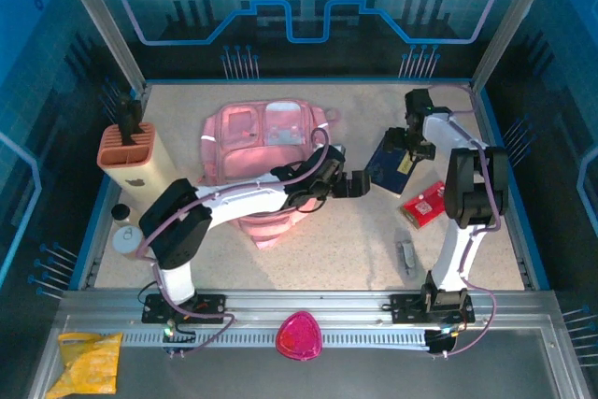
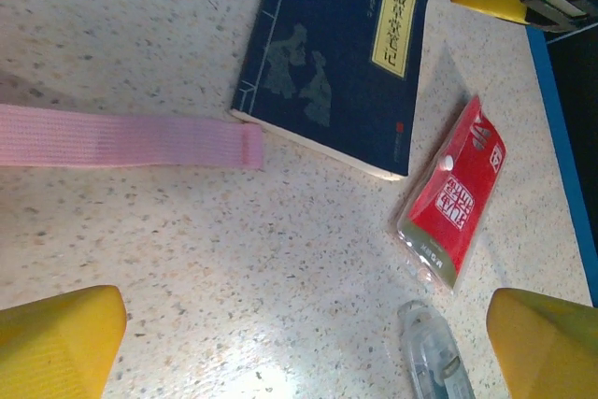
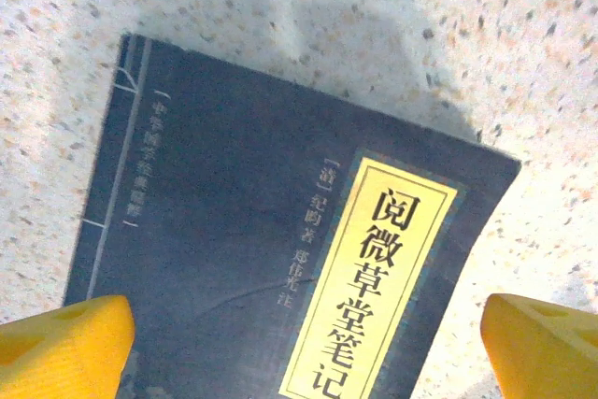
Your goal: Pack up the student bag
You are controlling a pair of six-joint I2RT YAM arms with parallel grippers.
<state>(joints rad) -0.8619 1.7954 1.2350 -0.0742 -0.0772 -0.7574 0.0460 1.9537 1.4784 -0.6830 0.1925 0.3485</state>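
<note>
Top external view: the student bag (image 1: 266, 151) lies on the tabletop (image 1: 336, 249), at the back and a bit to the left. It is pink and by far the biggest thing there.
In the way: the left arm (image 1: 243, 198) reaches across the front of the bag and hides part of it.
Left pincer (image 1: 366, 184): spread wide and holding nothing, just right of the bag, with bare tabletop between its yellow tips.
Right pincer (image 1: 404, 149): spread wide over the book (image 1: 392, 170), gripping nothing.
Book: dark blue, lying flat between the bag and the right arm.
Pink strap (image 2: 131, 137): flat on the tabletop, with its end touching the book's corner.
Red packet (image 1: 425, 203): just beside the book, on the side nearer the arm bases.
Clear plastic thing (image 1: 405, 257): small, and near the red packet.
Left side: a peach box (image 1: 131, 156) with slots in its top, and a small bottle (image 1: 121, 214) with a black cap just beside it.
Front rail: a magenta shape (image 1: 299, 334) in the middle and a yellow bag (image 1: 89, 362) at the left end.
Writing on the book: a yellow label (image 3: 374, 287) with big black letters that say 阅微草堂笔记. The smaller white letters are hard to read.
Writing on the red packet: white marks, too small to read.
</note>
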